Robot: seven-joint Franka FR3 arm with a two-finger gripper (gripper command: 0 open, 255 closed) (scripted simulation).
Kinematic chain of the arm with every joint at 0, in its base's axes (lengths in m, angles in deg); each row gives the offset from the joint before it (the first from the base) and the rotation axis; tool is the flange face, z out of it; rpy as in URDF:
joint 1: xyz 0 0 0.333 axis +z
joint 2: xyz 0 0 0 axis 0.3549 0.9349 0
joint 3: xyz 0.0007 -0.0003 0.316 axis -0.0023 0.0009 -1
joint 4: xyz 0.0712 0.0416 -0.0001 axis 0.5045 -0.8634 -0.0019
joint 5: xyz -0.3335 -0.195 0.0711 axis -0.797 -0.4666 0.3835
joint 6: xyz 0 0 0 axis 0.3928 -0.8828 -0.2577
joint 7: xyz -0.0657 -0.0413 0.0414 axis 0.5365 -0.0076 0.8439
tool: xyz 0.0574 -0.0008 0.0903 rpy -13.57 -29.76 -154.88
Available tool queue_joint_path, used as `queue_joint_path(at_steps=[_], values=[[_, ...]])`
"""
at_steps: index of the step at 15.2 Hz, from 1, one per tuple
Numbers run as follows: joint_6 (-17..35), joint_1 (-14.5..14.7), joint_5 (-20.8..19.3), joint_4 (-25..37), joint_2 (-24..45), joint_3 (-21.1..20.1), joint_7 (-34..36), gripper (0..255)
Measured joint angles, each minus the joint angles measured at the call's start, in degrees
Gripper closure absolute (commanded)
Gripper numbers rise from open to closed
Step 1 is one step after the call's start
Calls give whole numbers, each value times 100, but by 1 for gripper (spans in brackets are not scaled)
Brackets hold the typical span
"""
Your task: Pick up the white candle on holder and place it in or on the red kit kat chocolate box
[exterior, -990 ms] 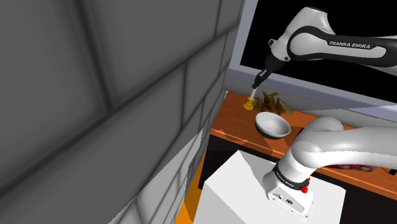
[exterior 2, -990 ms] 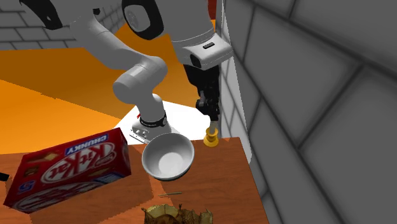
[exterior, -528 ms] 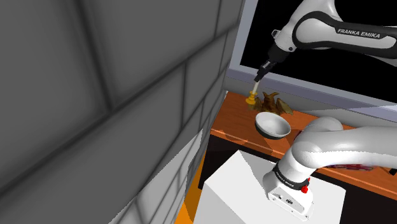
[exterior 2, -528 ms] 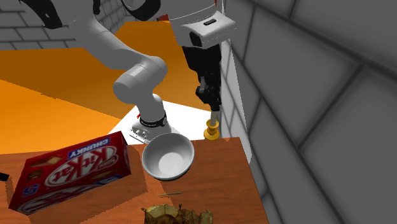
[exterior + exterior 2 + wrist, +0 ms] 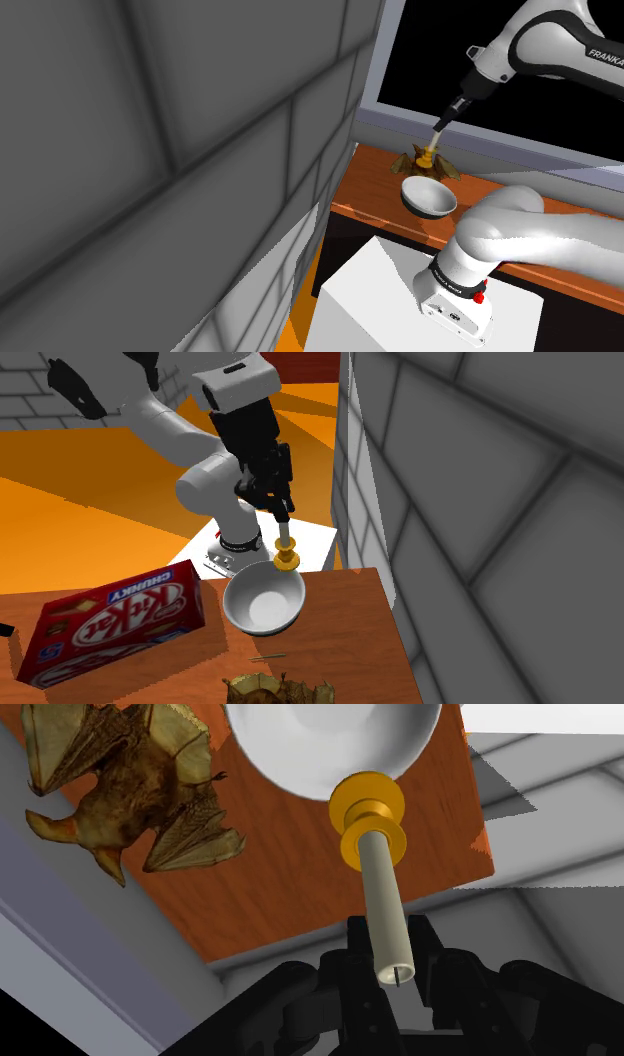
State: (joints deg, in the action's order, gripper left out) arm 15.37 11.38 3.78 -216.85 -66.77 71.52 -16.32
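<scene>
Clasps white candle on yellow holder point(image 5: 285, 542) by its top, gripper point(image 5: 283, 518) fingers closed on it | hangs clear of brown table point(image 5: 350, 642), over edge of white bowl point(image 5: 263, 599) | red Kit Kat box point(image 5: 110, 620) lying at second exterior view's left of bowl, apart | brown bat figure point(image 5: 130, 779) near bowl

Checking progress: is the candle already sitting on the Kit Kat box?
No, the candle is clasped in the pincer, up beside the white bowl, apart from the red box.

Second exterior view's lower edge cuts off the bat figure point(image 5: 275, 690).
</scene>
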Motion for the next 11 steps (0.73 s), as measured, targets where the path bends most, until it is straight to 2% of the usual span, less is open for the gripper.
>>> queue_joint_path(at_steps=[7,11], values=[[-1065,-535,-455,172,-914,495,-740,255],[-1656,-738,-769,606,-1132,839,-1237,255]])
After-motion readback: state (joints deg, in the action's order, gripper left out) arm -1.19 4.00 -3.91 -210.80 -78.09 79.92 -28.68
